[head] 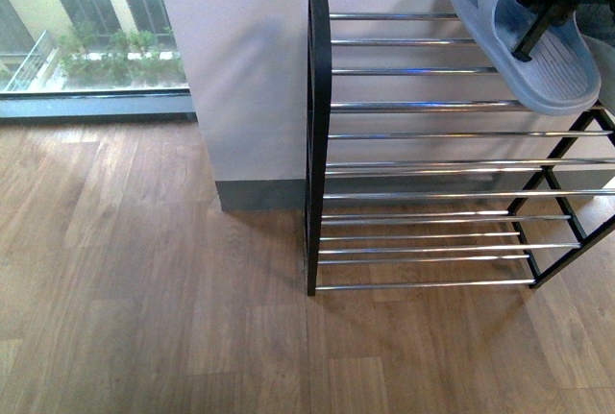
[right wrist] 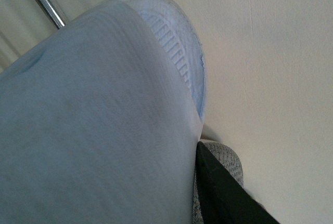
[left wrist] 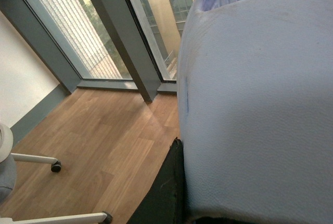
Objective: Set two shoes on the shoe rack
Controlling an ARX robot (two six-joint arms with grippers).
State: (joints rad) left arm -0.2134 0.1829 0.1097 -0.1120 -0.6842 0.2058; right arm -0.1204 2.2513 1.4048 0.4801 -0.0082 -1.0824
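We had a wood-plank floor (head: 144, 289) running up to a pale wall (head: 250, 59) with a grey skirting board (head: 259, 193). Floor-length windows (head: 86, 20) showed greenery and a yellowish building in daylight. In the left wrist view, white chair legs on castors (left wrist: 52, 166) stood on the planks.

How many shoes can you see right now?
2. One shoe is held with its open top facing out over the shoe rack's top right; another shoe fills the left wrist view. More may be hidden.
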